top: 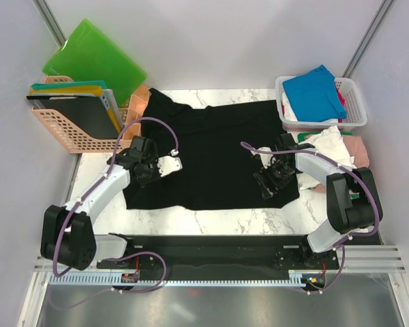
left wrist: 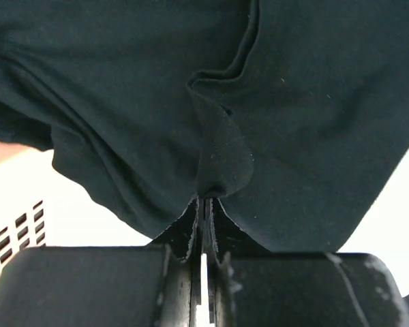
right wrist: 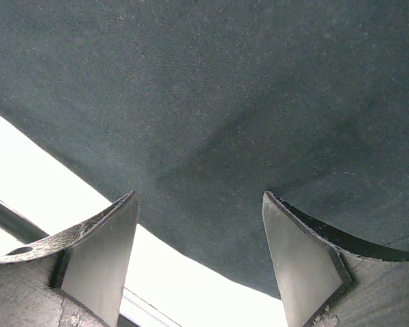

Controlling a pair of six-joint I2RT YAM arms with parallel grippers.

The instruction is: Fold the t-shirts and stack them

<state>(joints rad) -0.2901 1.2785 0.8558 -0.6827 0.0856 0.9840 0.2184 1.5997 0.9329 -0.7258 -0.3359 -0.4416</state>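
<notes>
A large black t-shirt (top: 211, 153) lies spread across the marble table. My left gripper (top: 150, 174) is at the shirt's left edge. In the left wrist view the left gripper (left wrist: 206, 204) is shut on a pinched fold of the black t-shirt (left wrist: 300, 122), which puckers upward from the jaws. My right gripper (top: 266, 184) hangs over the shirt's lower right part. In the right wrist view the right gripper (right wrist: 199, 204) stands open, and the black t-shirt (right wrist: 211, 102) lies flat beyond its fingers with the hem edge between them.
A white basket (top: 354, 102) at the back right holds a blue t-shirt (top: 313, 88) and others. White cloth (top: 327, 143) and pink cloth (top: 358, 146) lie beside it. An orange basket (top: 68, 129) with boards and a green plastic board (top: 95, 58) stand at the back left.
</notes>
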